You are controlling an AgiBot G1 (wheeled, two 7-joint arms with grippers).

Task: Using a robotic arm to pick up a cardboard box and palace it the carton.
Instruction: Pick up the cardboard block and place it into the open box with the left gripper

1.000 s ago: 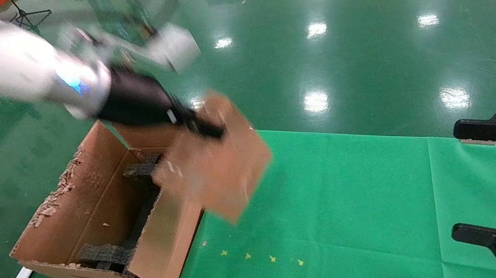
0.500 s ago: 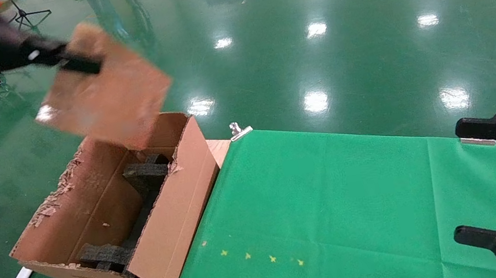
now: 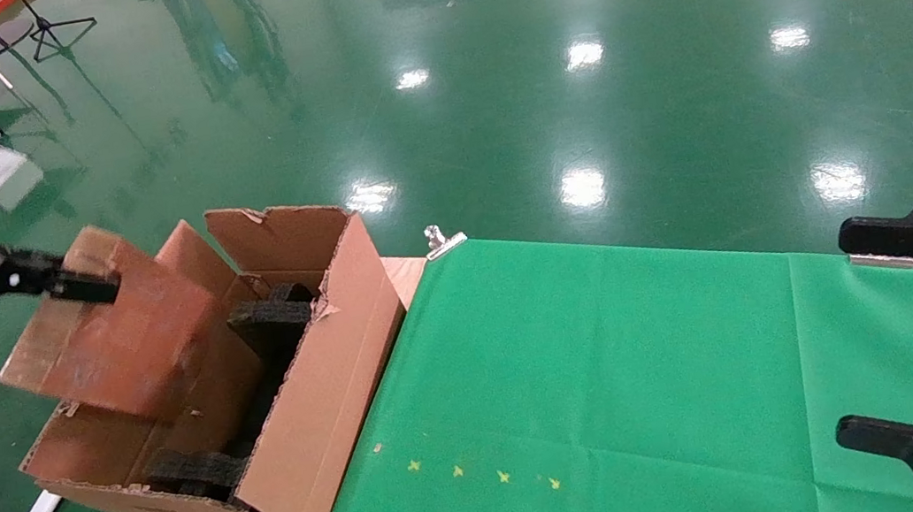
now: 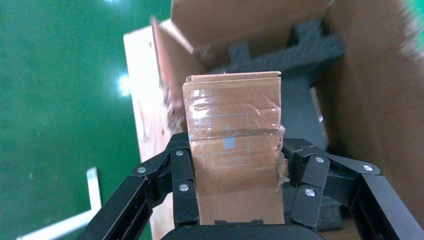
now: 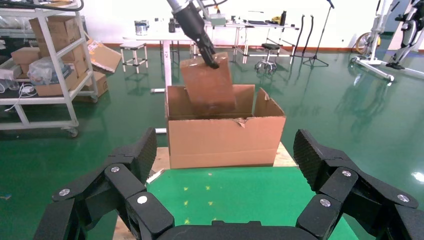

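Left gripper (image 4: 234, 195) clamped the box (image 3: 115, 340), tilted over the carton (image 3: 322, 382): placing step; next likely lower and release. Right gripper (image 5: 227, 185) idle, fingers apart

Bright, even overhead light falls on the scene; the glossy floor (image 3: 665, 84) beyond the table's far edge mirrors the lamps as white glare spots. The box (image 3: 111, 340) and left gripper (image 3: 81, 286) are smeared by motion blur, and tape on the box glints. Shadows stay soft inside the carton (image 3: 322, 382).
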